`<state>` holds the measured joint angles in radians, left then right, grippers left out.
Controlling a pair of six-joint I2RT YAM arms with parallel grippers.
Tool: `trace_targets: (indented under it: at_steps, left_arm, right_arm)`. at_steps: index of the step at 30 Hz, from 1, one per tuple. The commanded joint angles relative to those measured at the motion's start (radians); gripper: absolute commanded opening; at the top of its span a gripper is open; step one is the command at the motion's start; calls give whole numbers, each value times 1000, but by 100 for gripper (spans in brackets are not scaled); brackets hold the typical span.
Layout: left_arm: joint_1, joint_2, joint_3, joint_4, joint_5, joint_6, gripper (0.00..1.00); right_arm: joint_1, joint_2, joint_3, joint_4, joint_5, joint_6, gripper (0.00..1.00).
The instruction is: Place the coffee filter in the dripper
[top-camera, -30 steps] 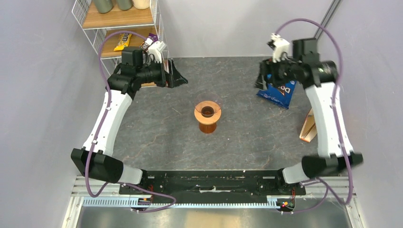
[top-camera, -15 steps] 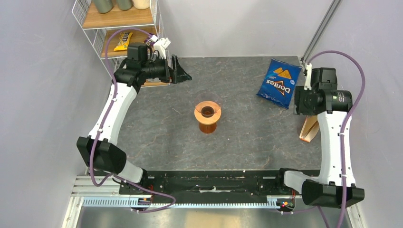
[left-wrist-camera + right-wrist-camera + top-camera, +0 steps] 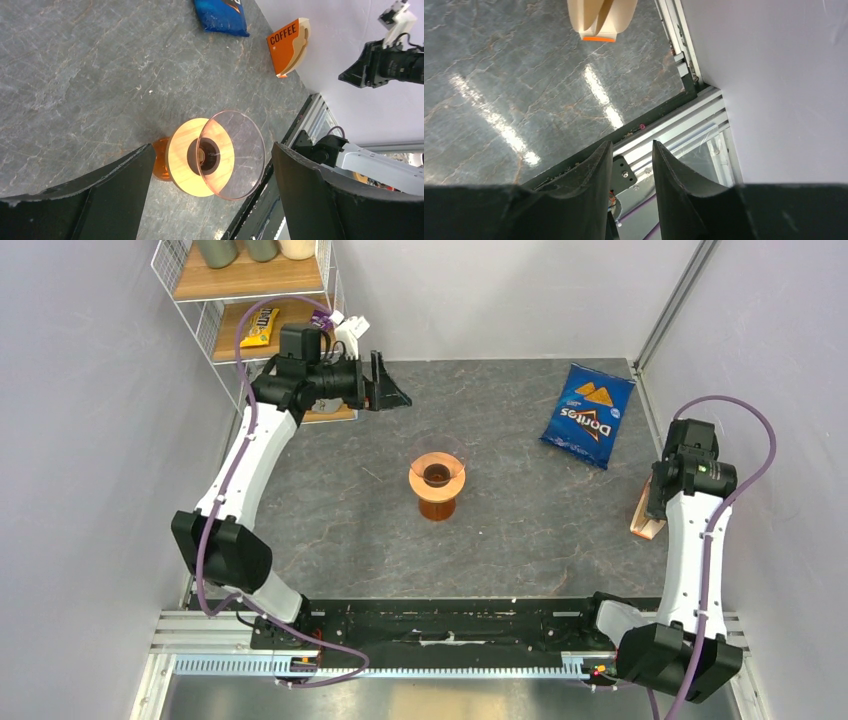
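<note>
Your left gripper [image 3: 212, 150] gapes wide, empty, the dripper [image 3: 185, 160] straight ahead. Your right gripper [image 3: 631, 147] is barely parted, empty; the filter [image 3: 596, 12] sits ahead

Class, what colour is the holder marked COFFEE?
Orange holder, white lettering; clearest in left wrist view.

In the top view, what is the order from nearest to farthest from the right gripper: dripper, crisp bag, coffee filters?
1. coffee filters, beside the right gripper, at the right edge.
2. crisp bag, back right.
3. dripper, table centre.
</note>
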<state>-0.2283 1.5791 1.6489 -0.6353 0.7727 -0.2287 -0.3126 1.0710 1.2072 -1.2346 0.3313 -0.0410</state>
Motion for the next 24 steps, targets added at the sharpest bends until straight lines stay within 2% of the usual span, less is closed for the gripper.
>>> trace_targets:
  at_steps: [1, 10, 14, 24]
  left_arm:
    - [-12, 33, 101, -28, 41, -14, 94]
    - [-48, 101, 218, -107, 24, 16, 95]
    - [-65, 120, 247, -107, 16, 11, 95]
    - [-88, 132, 256, -106, -2, 5, 95]
  right_arm:
    - [-28, -11, -58, 128, 56, -32, 41]
    - [-103, 29, -131, 275, -7, -65, 28]
    - [-113, 65, -151, 335, -55, -50, 28]
    - [-112, 140, -158, 428, -59, -19, 29]
